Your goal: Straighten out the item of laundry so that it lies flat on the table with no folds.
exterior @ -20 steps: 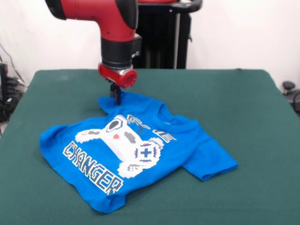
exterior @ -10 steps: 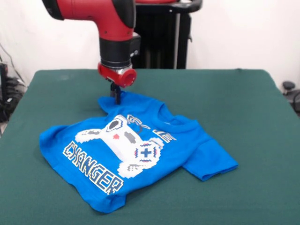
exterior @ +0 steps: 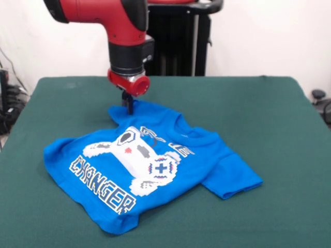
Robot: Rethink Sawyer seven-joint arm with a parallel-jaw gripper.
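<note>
Arm drifts slightly left; gripper [exterior: 128, 106] pinches the T-shirt's [exterior: 150, 165] far sleeve, shirt unmoved, upper chest fold remains.

We see the arm [exterior: 126, 49] shift slightly to the left across the three front views, its red wrist ring edging over a little; the gripper [exterior: 128, 106] tips sit at the same spot on the shirt's [exterior: 150, 165] far edge.

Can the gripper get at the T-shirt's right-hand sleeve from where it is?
Probably yes. The gripper sits at the blue T-shirt's far edge; the sleeve lies flat on the green table with nothing between.
</note>
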